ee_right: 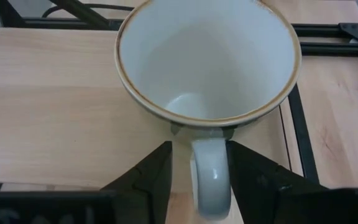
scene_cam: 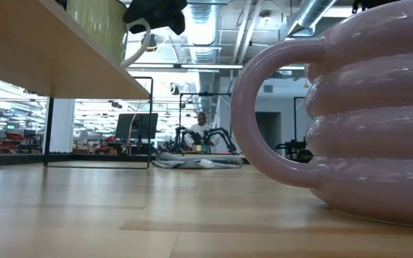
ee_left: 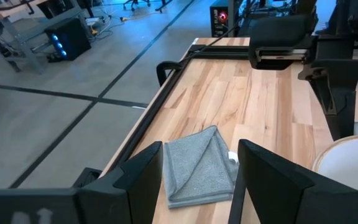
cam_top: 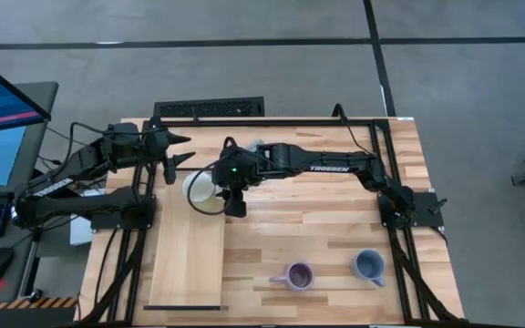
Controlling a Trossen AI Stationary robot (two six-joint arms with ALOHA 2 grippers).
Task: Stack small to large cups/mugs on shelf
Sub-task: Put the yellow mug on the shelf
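Note:
The cream-white mug stands upright on the far end of the pale-wood shelf; it also shows in the right wrist view and on the raised shelf in the low view. My right gripper is open, with one finger on each side of the mug's handle. The purple mug and the grey-blue mug stand on the tabletop near the front edge. My left gripper is open and empty at the table's far left. My right gripper comes at the cream mug from above and from the table's right, its fingers either side of the handle. One finger stands right against the handle's side; I cannot tell whether it touches. The other finger is apart, with bare board between.
A folded grey cloth lies on the far part of the table, under the left gripper's view. A dark frame runs along the table's edges. The purple mug fills the low view's right. A person shows in the room beyond.

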